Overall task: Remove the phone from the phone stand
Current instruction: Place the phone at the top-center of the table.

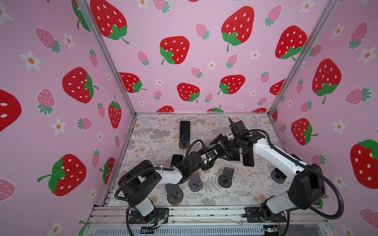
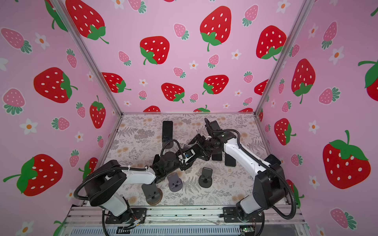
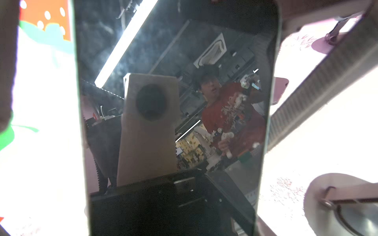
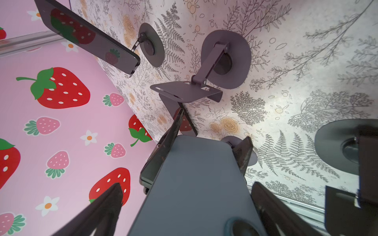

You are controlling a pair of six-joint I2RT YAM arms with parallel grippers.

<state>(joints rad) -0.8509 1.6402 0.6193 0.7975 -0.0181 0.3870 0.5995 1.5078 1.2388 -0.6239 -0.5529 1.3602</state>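
The phone (image 4: 200, 167) is off its cradle and in the air, spanning the gap between the two sets of jaws. The left gripper (image 4: 210, 141) is clamped tight across the narrow width of the phone at one end, a finger pressed on each long edge. The right gripper (image 4: 187, 185) straddles the other end, where the camera lens is. Its jaws are spread wide, with daylight showing between at least one finger and the phone's edge, so it appears to grip nothing. The weight looks to be on the left jaws alone.

Just beyond the left fingertips sits an empty phone stand (image 4: 190, 92), with its cradle plate tilted towards them. A second phone (image 4: 88, 34) rests on another stand further off to one side.

This reads as a hand-over. To do it well, the left clamp should not slacken while the right jaws draw straight back along the phone's long axis, keeping both fingers clear of the edges so nothing is nudged. The grip is only on the phone's end (a slick glass slab held like a lever), so any knock or quick swing could pivot it between the pads. Once the right jaws are clear, the left should move slowly away from the cradle in front of its tips. It can then lay the phone flat on a bare patch of the surface (image 4: 306, 81), well apart from the round stand bases.
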